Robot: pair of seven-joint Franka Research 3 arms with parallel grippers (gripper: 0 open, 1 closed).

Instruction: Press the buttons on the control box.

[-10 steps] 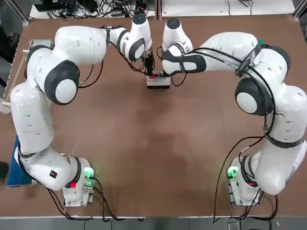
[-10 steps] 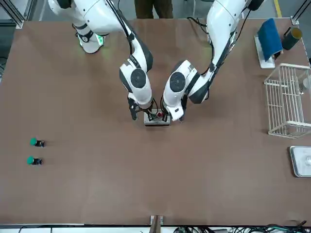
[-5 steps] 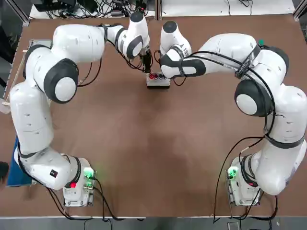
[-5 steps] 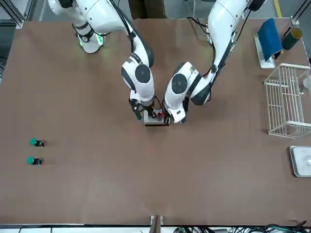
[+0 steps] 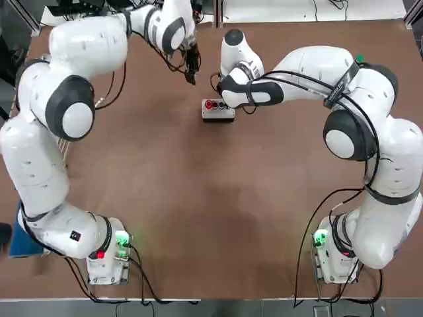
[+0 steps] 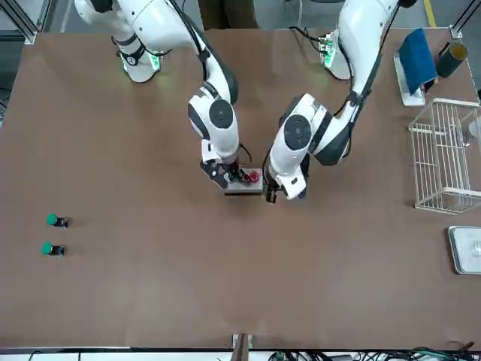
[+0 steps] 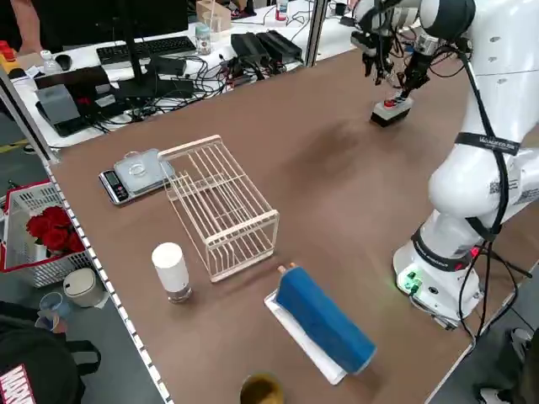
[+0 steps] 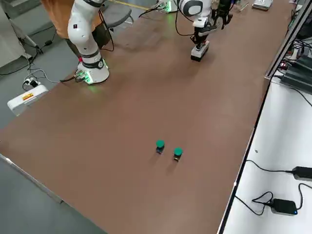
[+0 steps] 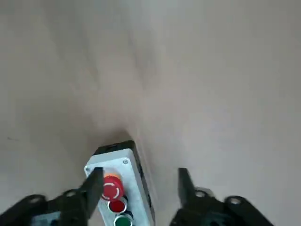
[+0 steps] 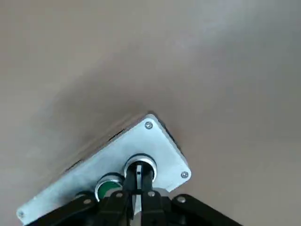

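The control box (image 5: 218, 110) is sitting flat on the brown table (image 5: 211, 211), well apart from the white wire rack (image 6: 446, 154) and from the two loose green-capped pieces (image 6: 54, 235), and both arms are reaching in toward it. The right gripper (image 10: 135, 195) is hanging directly over the box with its fingers pressed together into one blunt tip, and that tip is resting on, or just above, the dark button (image 10: 138, 165) at the box's end, next to the green button (image 10: 109, 185). The left gripper (image 9: 140, 184) is hovering off to the side of the box, past the end with the large red button (image 9: 112, 187), with its fingers spread and nothing between them. To my eye the box is a small, light, rigid plastic housing with a smooth top, so I judge it could skid or tip if it were pushed from an angle; a press wants to go straight down through the middle of a cap. There is no call to grasp it at all. If steadying is needed, the short side walls look like the place to brace, clear of the buttons (image 5: 217, 105), which seem sprung and stiff enough to take a firm, square push.
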